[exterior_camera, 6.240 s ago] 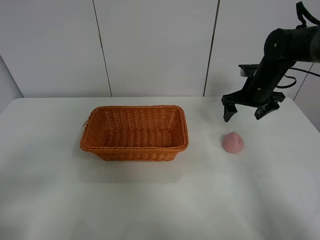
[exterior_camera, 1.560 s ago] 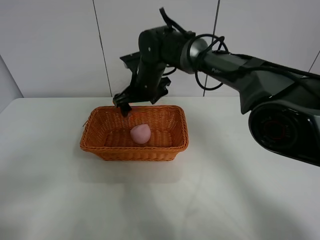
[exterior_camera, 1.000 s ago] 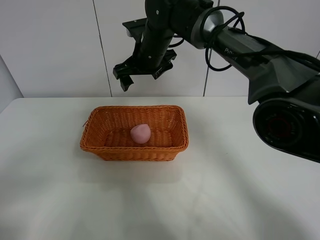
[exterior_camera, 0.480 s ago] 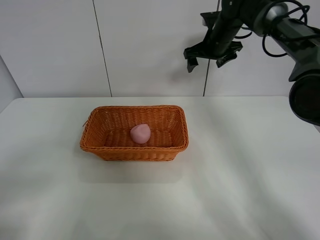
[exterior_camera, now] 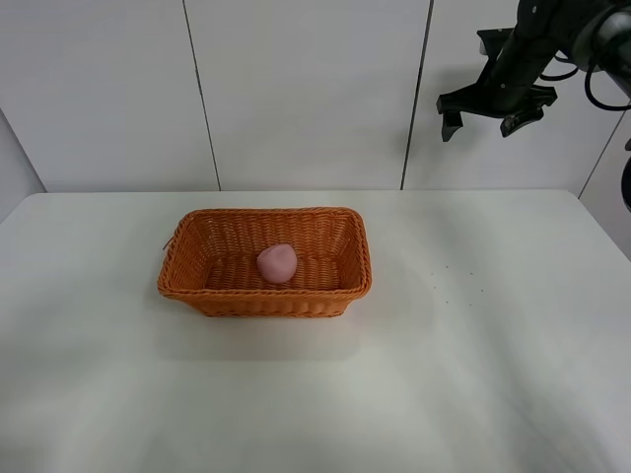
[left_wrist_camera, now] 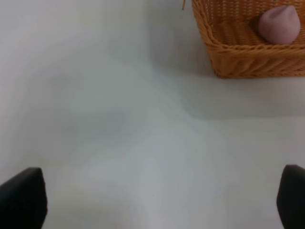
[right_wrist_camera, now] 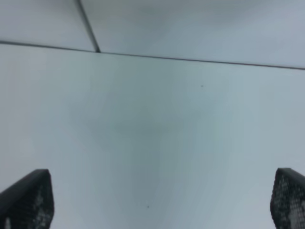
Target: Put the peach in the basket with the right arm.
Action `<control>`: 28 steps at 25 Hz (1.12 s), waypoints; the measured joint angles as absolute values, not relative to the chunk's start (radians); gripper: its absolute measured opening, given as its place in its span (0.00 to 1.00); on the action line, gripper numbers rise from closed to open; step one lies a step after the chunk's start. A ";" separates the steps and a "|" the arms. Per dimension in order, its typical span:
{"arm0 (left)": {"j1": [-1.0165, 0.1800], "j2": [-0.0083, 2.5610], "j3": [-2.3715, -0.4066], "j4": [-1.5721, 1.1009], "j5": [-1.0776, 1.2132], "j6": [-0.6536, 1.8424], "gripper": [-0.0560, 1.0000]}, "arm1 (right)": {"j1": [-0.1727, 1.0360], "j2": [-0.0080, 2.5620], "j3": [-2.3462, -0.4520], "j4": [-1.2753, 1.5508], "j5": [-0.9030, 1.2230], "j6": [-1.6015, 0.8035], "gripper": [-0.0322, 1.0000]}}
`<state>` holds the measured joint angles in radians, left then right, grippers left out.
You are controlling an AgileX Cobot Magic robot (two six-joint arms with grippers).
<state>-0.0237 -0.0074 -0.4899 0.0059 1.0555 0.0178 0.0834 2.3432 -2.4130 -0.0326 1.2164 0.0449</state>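
Observation:
The pink peach [exterior_camera: 278,263] lies inside the orange woven basket [exterior_camera: 264,291] at the table's middle left; the left wrist view shows the peach [left_wrist_camera: 279,25] in the basket [left_wrist_camera: 238,57] too. High at the upper right, far from the basket, my right gripper [exterior_camera: 483,124] hangs open and empty on the black right arm [exterior_camera: 527,49]. In the right wrist view its fingertips [right_wrist_camera: 26,200] are spread wide over bare white table. My left gripper [left_wrist_camera: 152,200] is open, its fingertips [left_wrist_camera: 21,198] set wide apart above the table beside the basket.
The white table [exterior_camera: 394,374] runs to a white panelled wall [exterior_camera: 296,89] with dark vertical seams. The table's far edge and a wall seam [right_wrist_camera: 88,24] show in the right wrist view.
The right arm has swung from above the basket up and to the right, away from it, with the gripper open. The peach stays still in the basket.

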 joint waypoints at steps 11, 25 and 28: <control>-0.024 -0.007 -0.490 0.000 1.055 0.018 0.99 | 0.077 2.198 -2.235 -0.041 1.215 0.045 0.71; -0.024 -0.007 -0.490 0.000 1.055 0.018 0.99 | 0.077 1.537 -1.322 -0.044 1.214 0.045 0.71; -0.024 -0.007 -0.490 0.000 1.055 0.018 0.99 | 0.077 1.350 -1.122 -0.044 1.214 0.045 0.71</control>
<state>-0.0237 -0.0074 -0.4899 0.0000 1.0555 0.0178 0.0769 1.3503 -1.1223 -0.0438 1.2138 0.0449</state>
